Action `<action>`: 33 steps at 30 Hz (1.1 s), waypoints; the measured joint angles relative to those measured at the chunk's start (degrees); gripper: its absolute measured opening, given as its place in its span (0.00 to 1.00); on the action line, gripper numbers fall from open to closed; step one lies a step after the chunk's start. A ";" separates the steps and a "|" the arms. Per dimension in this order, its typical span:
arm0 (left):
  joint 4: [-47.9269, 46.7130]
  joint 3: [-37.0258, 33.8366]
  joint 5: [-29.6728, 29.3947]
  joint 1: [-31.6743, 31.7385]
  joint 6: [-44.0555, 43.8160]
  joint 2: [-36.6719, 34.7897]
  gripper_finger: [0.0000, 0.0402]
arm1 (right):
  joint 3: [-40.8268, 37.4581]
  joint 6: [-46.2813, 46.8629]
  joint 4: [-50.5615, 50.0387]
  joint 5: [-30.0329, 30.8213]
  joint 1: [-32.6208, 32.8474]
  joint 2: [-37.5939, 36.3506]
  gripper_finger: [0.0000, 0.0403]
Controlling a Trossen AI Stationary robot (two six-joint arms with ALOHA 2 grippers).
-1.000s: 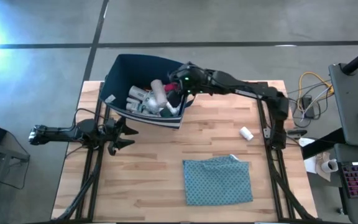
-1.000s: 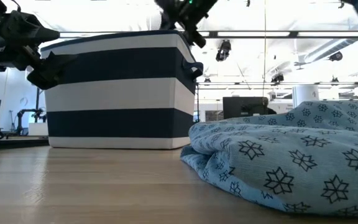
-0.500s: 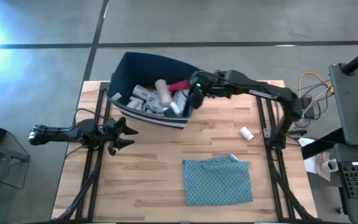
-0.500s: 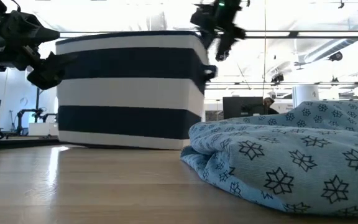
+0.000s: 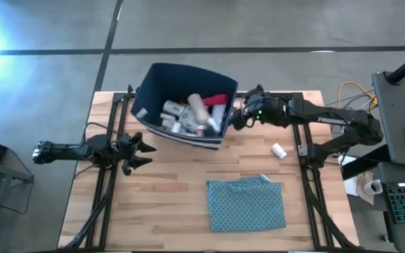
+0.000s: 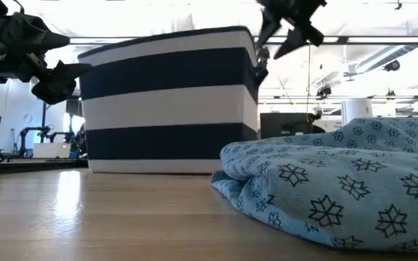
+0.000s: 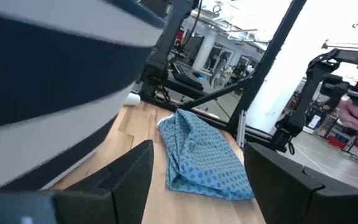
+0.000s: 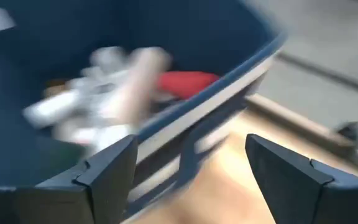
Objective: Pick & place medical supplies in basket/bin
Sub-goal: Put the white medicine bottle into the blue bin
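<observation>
- The large dark navy rectangular plastic bin (image 5: 183, 105) with white stripes on its outer walls sits at the far side of the light wooden table (image 5: 181, 204), turned at an angle to the table edges.
- Inside the bin lies a heap of medical supplies (image 5: 194, 116): white pill bottles, a red tube (image 5: 216, 100) against the right-hand wall, and other small pale items too small to tell apart.
- One small white bottle (image 5: 278, 150) lies alone on the table, well apart from the bin, near the right arm's frame.
- The right gripper (image 5: 242, 117) hangs just beside the bin's right wall, outside it; its fingers are spread wide with nothing between them, as the right wrist view shows (image 8: 185, 171).
- The left gripper (image 5: 145, 154) rests near the table's left edge, just in front of the bin's near-left corner, its fingers spread open and empty.
- A teal patterned cloth (image 5: 247, 204) lies crumpled on the near right part of the table, apart from the bin.
</observation>
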 joint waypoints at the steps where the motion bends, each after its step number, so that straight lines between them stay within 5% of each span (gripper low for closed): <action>1: 0.01 0.00 0.02 0.00 0.00 0.00 0.57 | -0.59 -0.28 -0.19 2.14 0.00 -0.44 0.72; 5: 0.00 0.00 0.02 0.00 -0.02 0.00 0.57 | -2.60 8.10 -11.43 6.81 -1.04 -3.04 0.72; 11: 0.02 0.00 0.01 0.00 -0.01 0.00 0.57 | -11.99 18.16 -31.47 -6.84 -5.13 -3.33 0.72; 15: 0.00 0.00 0.01 0.00 -0.01 0.00 0.57 | -21.10 19.16 -28.06 -18.23 -4.68 -3.00 0.72; 19: 0.00 0.00 0.01 0.02 -0.01 0.00 0.57 | -28.54 22.31 -24.75 -21.98 -3.97 -3.13 0.72; 33: 0.00 0.00 0.02 0.04 -0.01 0.00 0.57 | -39.93 14.85 -13.91 -21.75 -4.58 -3.05 0.72</action>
